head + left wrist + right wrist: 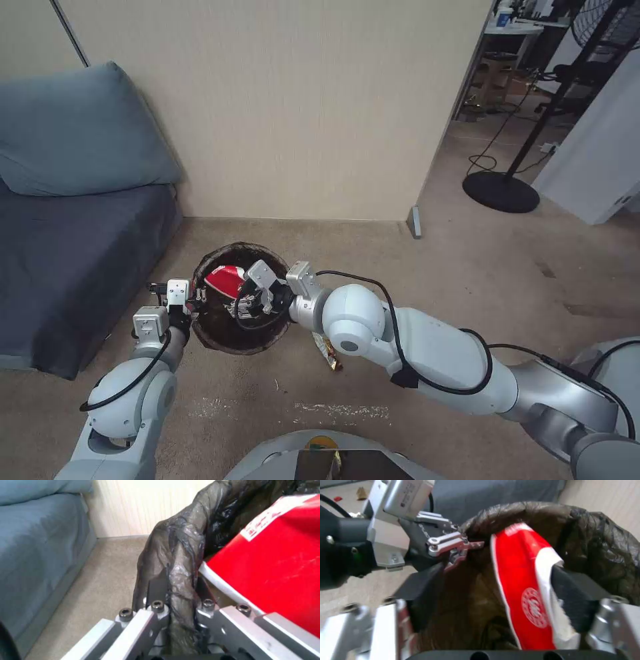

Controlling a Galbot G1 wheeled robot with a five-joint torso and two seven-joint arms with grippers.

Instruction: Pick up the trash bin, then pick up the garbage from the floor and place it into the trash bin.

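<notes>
Left claw [195,298] pinched on rim of trash bin [220,333], bag edge squeezed between fingers [156,585]. Bin held just above carpet, beside blue couch [60,267]. Right claw [257,293] spread wide inside bin mouth. Red-and-white packet [225,279] seen between its fingers, touching one.

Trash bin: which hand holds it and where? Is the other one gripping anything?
Left hand clamps the trash bin by its bag-covered rim. Right hand is open over the bin around a red-and-white packet, not clamped.
</notes>
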